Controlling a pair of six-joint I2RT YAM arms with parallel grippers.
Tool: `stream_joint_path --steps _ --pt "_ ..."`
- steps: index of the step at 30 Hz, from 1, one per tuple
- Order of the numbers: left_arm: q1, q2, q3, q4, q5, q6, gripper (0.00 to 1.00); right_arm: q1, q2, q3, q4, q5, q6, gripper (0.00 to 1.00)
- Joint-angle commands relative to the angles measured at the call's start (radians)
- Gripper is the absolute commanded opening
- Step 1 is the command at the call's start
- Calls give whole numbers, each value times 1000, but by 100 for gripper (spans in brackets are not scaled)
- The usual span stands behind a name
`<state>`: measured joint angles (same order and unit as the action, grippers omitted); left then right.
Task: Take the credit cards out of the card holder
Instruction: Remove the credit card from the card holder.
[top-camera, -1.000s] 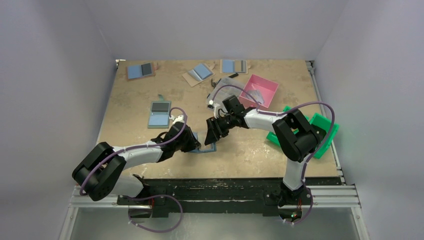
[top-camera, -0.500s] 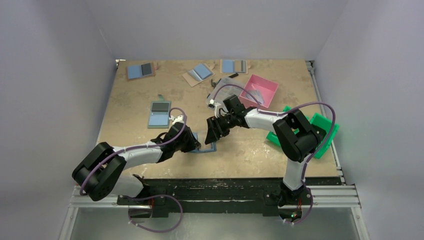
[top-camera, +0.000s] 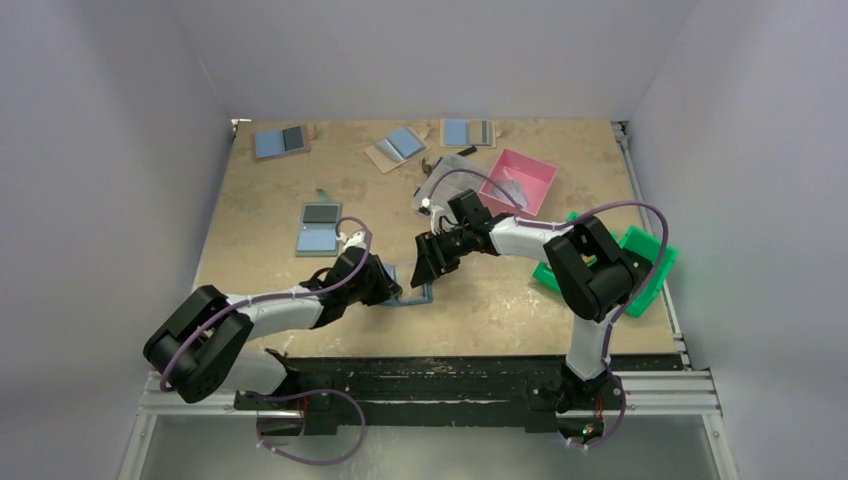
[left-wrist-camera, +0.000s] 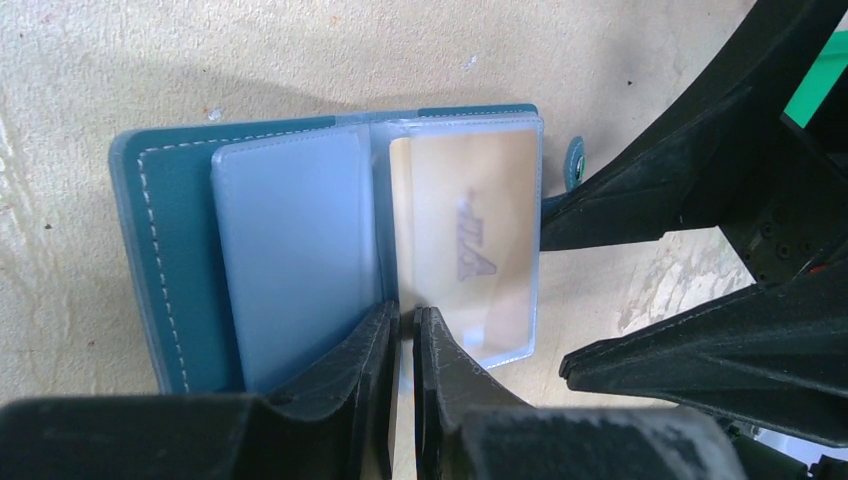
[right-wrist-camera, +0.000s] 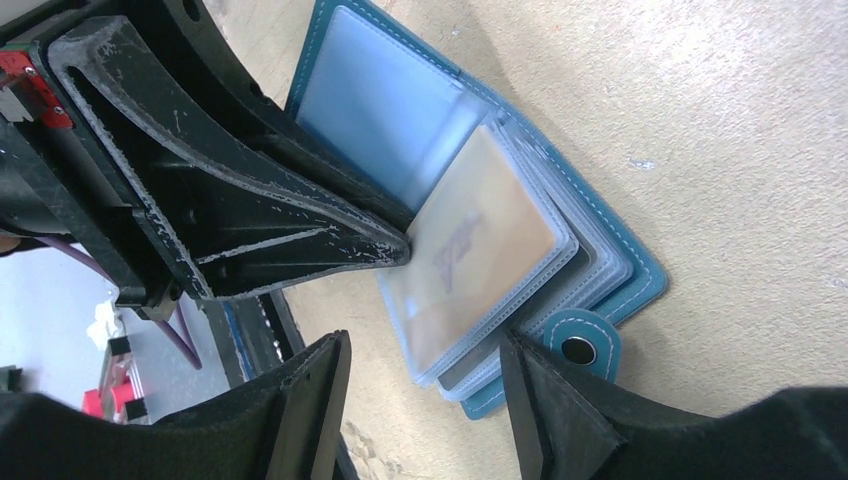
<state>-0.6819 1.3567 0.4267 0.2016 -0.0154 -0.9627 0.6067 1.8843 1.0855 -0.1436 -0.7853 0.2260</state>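
The left gripper (left-wrist-camera: 405, 318) is holding still, pinching a clear sleeve of the card holder (left-wrist-camera: 170, 250); the right gripper (right-wrist-camera: 422, 350) is hovering open, empty.

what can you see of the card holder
The card holder lies open and flat on the table: dark teal leather-like cover, white stitching, a snap tab on one edge. Inside are stacked clear plastic sleeves; the top one holds a tan card with a faint logo. The left gripper, shut, rests at its fold; the right gripper hangs open by the tab end.
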Motion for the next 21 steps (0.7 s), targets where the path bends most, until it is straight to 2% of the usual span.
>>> stream_joint_path --steps 1,4,7,10,21 --pt "-4 28 -49 -7 55 -7 1 12 35 -7 23 -11 27 65" --pt "-1 28 -66 28 75 -17 3 13 42 -8 31 -33 39 63" --pt "2 29 -86 63 95 -26 4 12 44 -9 45 -74 46 48" --pt "4 31 -101 88 107 -33 4 11 40 -10 55 -117 51 37" --pt "5 24 -129 180 161 -47 5 11 51 -18 89 -176 77 38"
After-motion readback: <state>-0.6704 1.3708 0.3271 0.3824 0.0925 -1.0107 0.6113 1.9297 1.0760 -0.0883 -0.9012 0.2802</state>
